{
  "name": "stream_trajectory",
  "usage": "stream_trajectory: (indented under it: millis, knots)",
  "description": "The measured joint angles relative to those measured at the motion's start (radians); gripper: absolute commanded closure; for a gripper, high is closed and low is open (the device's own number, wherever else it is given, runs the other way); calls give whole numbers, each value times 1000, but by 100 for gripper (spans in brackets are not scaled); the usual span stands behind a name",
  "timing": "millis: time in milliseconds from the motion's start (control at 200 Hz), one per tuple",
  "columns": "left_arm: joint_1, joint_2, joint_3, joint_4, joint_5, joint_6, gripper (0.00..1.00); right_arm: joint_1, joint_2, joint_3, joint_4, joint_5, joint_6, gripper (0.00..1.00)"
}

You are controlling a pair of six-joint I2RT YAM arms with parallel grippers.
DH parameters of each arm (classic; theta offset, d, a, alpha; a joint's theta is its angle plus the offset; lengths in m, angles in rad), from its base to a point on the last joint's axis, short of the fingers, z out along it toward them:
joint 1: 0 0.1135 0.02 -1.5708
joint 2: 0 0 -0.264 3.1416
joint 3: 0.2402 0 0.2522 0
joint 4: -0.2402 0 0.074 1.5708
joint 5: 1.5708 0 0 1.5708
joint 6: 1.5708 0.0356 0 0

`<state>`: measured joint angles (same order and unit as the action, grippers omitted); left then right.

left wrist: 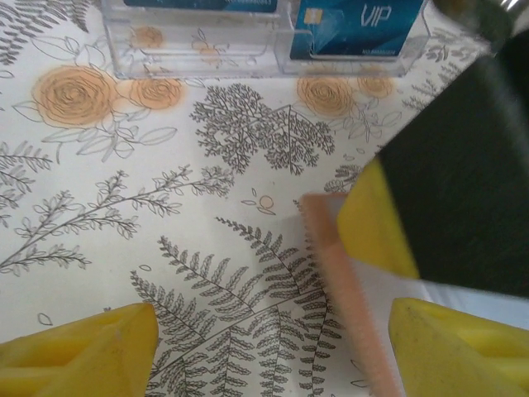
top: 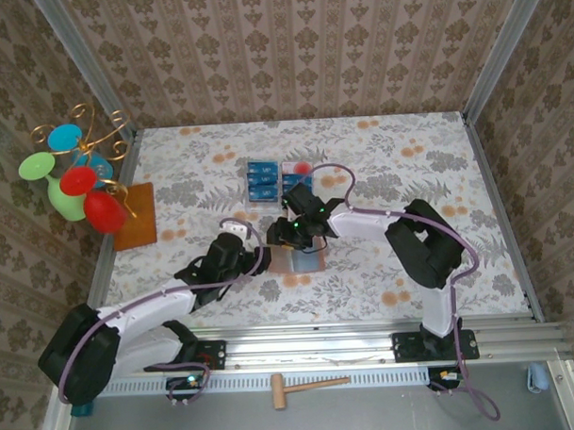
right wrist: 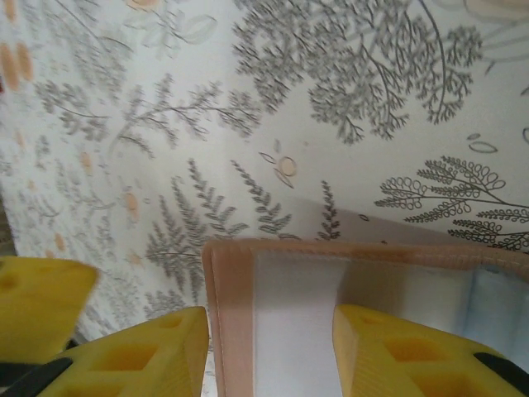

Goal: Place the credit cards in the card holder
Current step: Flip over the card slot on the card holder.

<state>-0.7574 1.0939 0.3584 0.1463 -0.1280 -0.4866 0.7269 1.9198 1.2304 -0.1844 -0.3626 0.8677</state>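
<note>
- Our left gripper hangs wide open, with the brown edge of the card holder between its fingers.
- Our right gripper straddles that rim, half-spread; we cannot tell whether it clamps.
- The credit cards stand in the clear tray, just beyond the holder.

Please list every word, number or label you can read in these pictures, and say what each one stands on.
"VIP": on the blue credit card standing in the clear plastic tray.
Fine print under "VIP": too small and blurred to read.
Pale markings on the credit cards in the top view: too small to read.
</note>
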Motion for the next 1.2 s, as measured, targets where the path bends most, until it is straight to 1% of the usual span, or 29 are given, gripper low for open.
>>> stream_trajectory:
  millis: [115, 310, 560, 715, 870, 1200]
  knots:
    - [-14, 47, 0, 21, 1, 0, 25, -10, -27, 0, 0, 9, 0, 56]
    - [-27, 98, 0, 41, 0, 0, 25, -15, -28, 0, 0, 14, 2, 56]
    - [-40, 78, 1, 49, -7, 1, 25, -15, -19, -9, 5, 14, 13, 57]
    - [-51, 40, 2, 49, -18, 1, 25, -15, 14, -11, 26, 14, 27, 57]
    - [-58, 42, 3, 48, -19, 1, 24, -15, 45, -15, 31, 14, 32, 57]
    - [-93, 200, 14, 102, -18, 1, 25, -15, 49, -16, 31, 14, 34, 57]
